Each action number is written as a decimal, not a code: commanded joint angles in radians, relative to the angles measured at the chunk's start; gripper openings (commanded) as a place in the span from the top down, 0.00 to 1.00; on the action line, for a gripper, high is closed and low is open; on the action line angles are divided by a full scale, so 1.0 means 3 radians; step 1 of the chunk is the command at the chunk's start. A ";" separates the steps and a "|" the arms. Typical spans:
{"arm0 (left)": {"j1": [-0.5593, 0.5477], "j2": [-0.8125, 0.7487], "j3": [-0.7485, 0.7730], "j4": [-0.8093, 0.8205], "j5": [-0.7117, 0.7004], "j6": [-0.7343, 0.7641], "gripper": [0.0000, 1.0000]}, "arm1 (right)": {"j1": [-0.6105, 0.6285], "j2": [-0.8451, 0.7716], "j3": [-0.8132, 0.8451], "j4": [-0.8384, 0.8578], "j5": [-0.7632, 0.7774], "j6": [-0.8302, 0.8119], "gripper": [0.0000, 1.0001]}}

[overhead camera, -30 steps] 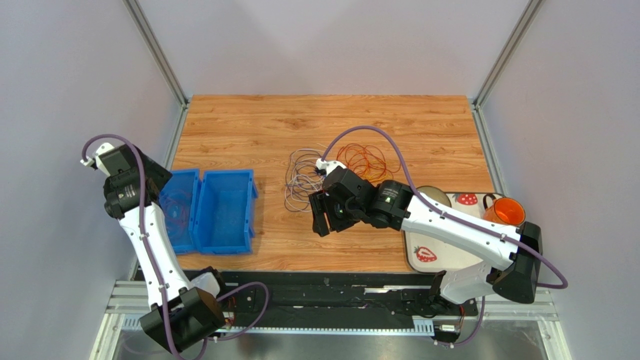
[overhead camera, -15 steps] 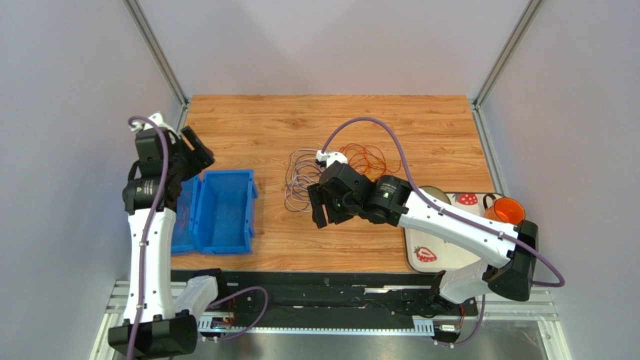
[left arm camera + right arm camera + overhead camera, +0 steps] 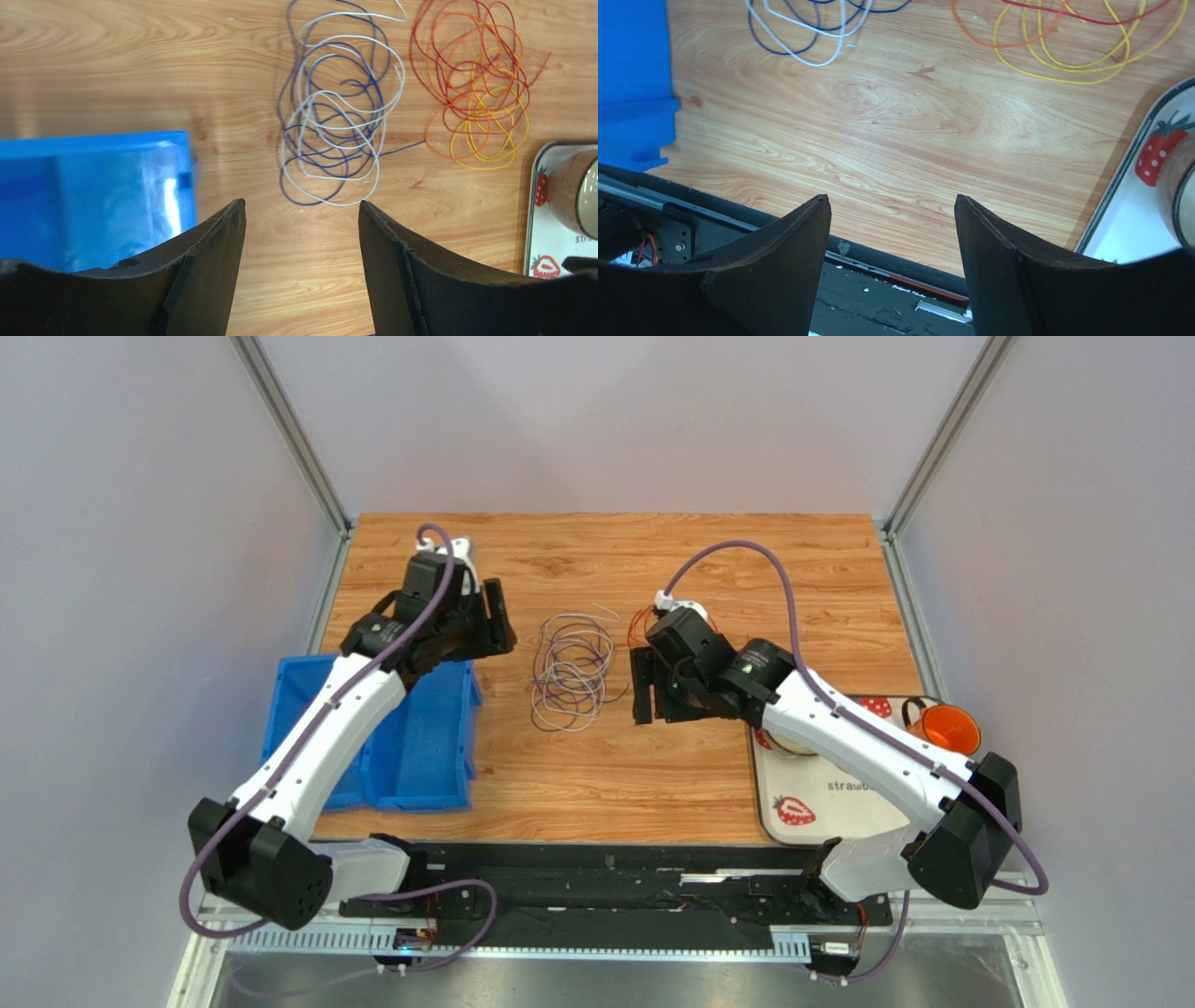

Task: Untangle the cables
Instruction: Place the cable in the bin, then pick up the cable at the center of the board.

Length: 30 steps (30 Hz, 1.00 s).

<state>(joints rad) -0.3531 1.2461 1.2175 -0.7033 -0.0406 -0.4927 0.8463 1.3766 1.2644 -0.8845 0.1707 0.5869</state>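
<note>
1. On the wooden table (image 3: pixel 730 560), the cables (image 3: pixel 568 669) lie in two loose heaps just beside each other: a purple-and-white heap (image 3: pixel 337 133) and a red-orange-and-yellow heap (image 3: pixel 477 91). One purple strand (image 3: pixel 403 147) reaches across to the warm-coloured one.
2. The left gripper (image 3: pixel 302 206) hovers near the purple-and-white heap, fingers spread and empty.
3. The right gripper (image 3: pixel 892 203) hangs over bare wood nearer the base, also spread and holding nothing.
4. Judged from this, each arm should pinch a single outer loop of its own heap.
5. Draw the heaps apart slowly and low, so the bridging strand slides free rather than snagging.
</note>
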 commanded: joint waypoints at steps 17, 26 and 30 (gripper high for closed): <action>-0.1206 0.1659 0.0983 0.0974 0.0232 0.0292 0.37 | -0.1281 -0.0073 -0.0415 0.0299 -0.0278 0.0314 0.33; -0.1344 0.2570 0.1974 0.0974 0.0269 0.0282 0.39 | -0.1609 -0.0360 -0.0651 0.0417 -0.0354 0.0385 0.34; -0.1359 0.2886 0.2251 0.0938 0.0202 0.0308 0.40 | -0.1706 -0.0548 -0.0824 0.0534 -0.0467 0.0365 0.34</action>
<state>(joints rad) -0.7502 2.0533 1.7969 -0.4355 0.0269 -0.4194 0.3553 1.2774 1.0485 -0.7910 0.0666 0.6846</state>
